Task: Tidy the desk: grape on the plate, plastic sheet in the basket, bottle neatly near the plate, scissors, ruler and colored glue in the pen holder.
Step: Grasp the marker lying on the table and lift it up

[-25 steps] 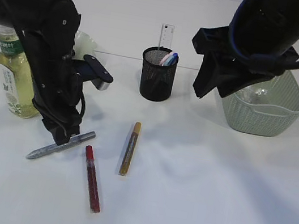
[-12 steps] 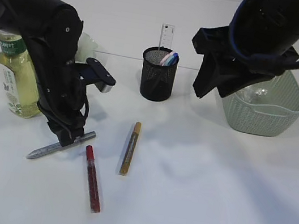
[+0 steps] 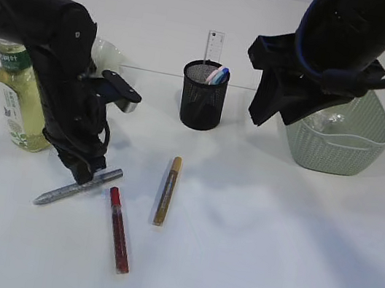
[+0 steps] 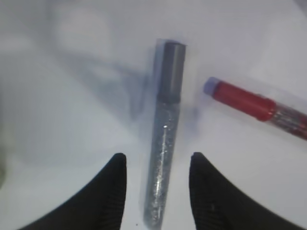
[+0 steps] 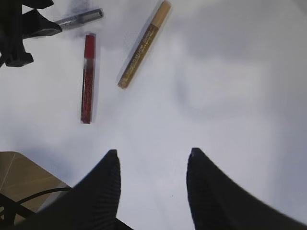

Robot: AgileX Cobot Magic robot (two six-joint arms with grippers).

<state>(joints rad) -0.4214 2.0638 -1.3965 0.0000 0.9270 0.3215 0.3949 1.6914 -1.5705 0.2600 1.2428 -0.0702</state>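
left gripper (image 4: 156, 184): ribbed black jaws spread, straddling the slim silver glitter glue tube (image 4: 164, 143) lying flat on the white worktop (image 3: 273, 239) | red glitter tube (image 4: 259, 106) just right of the jaws | gold tube (image 3: 167, 190) farther right | right gripper (image 5: 151, 189): ribbed jaws spread, holding nothing, high over the worktop | round black mesh pen holder (image 3: 202, 98) well beyond

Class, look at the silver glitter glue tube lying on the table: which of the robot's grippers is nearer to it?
Left. The left gripper straddles the silver glue tube, open jaws either side. The right gripper hangs open, high beside the basket.
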